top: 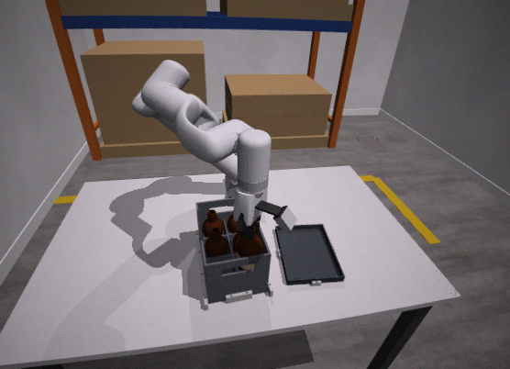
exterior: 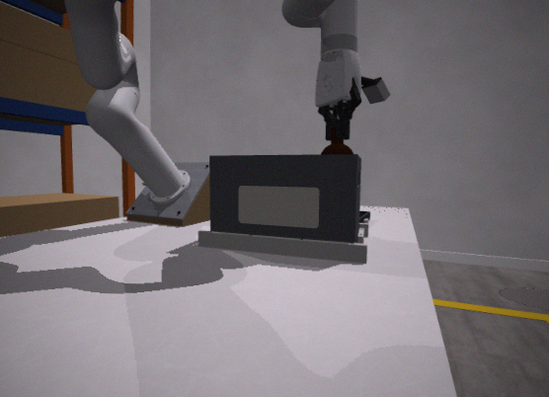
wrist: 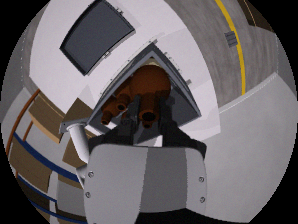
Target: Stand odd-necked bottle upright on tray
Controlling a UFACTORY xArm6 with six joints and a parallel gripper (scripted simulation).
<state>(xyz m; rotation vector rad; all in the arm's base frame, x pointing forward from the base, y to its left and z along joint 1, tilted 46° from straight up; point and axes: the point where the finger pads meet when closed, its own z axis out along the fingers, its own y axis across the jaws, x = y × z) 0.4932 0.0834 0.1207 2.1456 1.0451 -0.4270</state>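
A dark grey crate point(top: 234, 274) point(exterior: 281, 182) point(wrist: 190, 96) stands in the middle of the table and holds brown bottles. My gripper point(top: 248, 229) point(exterior: 338, 128) point(wrist: 149, 103) is over the crate's front right cell, shut on the neck of a brown bottle point(top: 250, 245) point(exterior: 337, 149) point(wrist: 150, 86). The bottle hangs upright, with its shoulder risen just over the crate's rim. Other bottles stand in the crate at the back left point(top: 211, 218), the front left point(top: 216, 245) and, half hidden by my gripper, the back right point(top: 232, 223). The dark flat tray point(top: 308, 256) point(wrist: 92, 35) lies right of the crate.
The arm's base point(exterior: 168, 201) is mounted on a wedge behind the crate. A shelf rack with cardboard boxes point(top: 277, 105) stands beyond the table. The table's right edge point(top: 413, 242) runs well away from the tray.
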